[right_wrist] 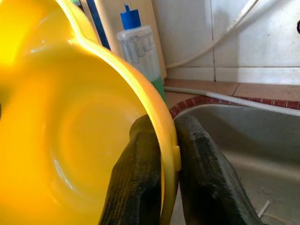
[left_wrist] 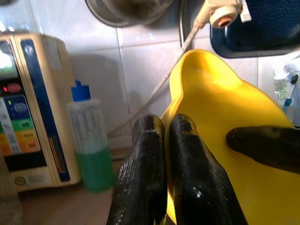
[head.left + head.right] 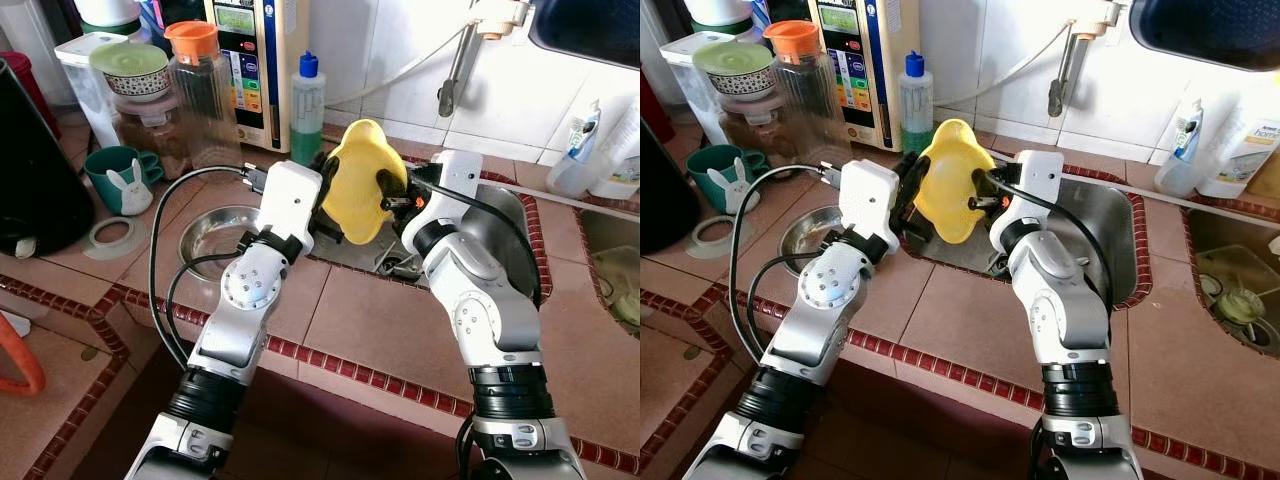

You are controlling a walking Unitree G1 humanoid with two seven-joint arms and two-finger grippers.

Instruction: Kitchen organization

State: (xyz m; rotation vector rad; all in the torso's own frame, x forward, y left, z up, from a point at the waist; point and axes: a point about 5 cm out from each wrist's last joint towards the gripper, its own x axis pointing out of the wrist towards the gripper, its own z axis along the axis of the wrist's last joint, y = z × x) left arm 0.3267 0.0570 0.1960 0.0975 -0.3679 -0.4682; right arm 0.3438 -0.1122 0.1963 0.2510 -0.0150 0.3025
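From the left eye view, I have a yellow bowl (image 3: 362, 183) held up on edge above the sink (image 3: 510, 225), near the back wall; both arms grip it, I judge so that it stays steady while it is carried or passed between them; the left gripper (image 3: 325, 205) takes its left rim, the right gripper (image 3: 398, 195) its right rim; both silver forearms reach forward and bend inward at the wrist, meeting over the counter (image 3: 360, 320).

In the right eye view the same hold appears; a steel dish (image 3: 815, 232) lies on the counter to the left, and a green soap bottle (image 3: 915, 100) stands behind the bowl.

In the left wrist view my two black fingers (image 2: 140, 178) pinch the bowl's rim, one each side of the wall; a finger of the other gripper rests on the yellow inside.

In the right wrist view the fingers (image 1: 136, 187) likewise clamp the rim between them, with the sink basin beyond.
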